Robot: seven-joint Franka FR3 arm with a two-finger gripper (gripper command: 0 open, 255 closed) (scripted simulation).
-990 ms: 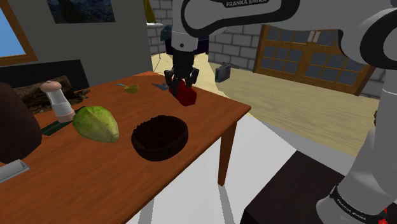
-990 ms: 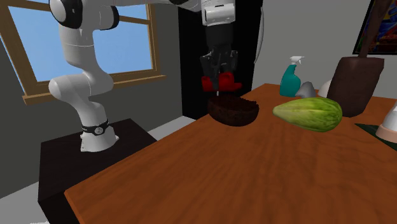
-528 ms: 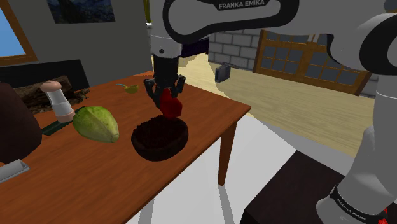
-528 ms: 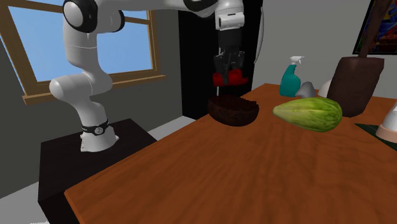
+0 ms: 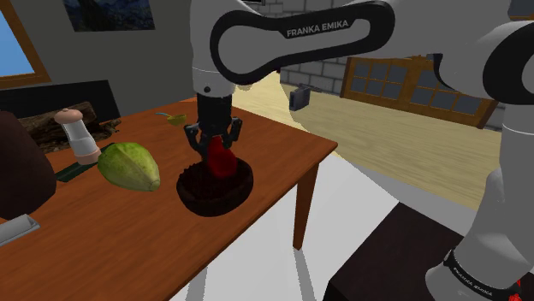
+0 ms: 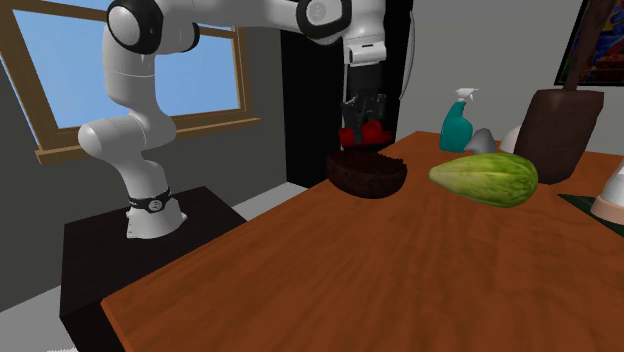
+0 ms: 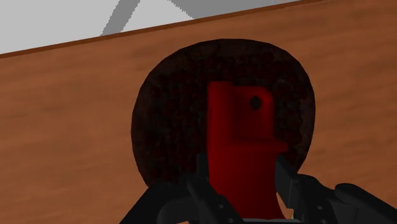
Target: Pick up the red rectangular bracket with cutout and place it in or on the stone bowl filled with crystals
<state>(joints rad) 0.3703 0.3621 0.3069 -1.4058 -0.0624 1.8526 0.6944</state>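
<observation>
My black gripper (image 5: 217,147) is shut on the red bracket (image 5: 222,160) and holds it right over the dark bowl (image 5: 214,190) on the wooden table (image 5: 128,231). In the wrist view the red bracket (image 7: 242,140), with a small round hole near its end, is clasped between the gripper (image 7: 245,184) fingers, and the dark rough bowl (image 7: 165,127) lies directly beneath it. In the second exterior view the gripper (image 6: 364,128) hangs with the bracket (image 6: 362,134) just above the bowl (image 6: 367,173).
A green oval fruit (image 5: 128,166) lies close to the bowl on the shoulder view's left, with a white grinder (image 5: 80,135) behind it. A teal spray bottle (image 6: 459,122) and a brown block (image 6: 557,130) stand further off. The table's edge (image 5: 291,184) runs near the bowl.
The gripper has carried the red bracket from beyond the bowl toward the shoulder view's left and down, ending directly over the bowl. The bowl and fruit have stayed put.
</observation>
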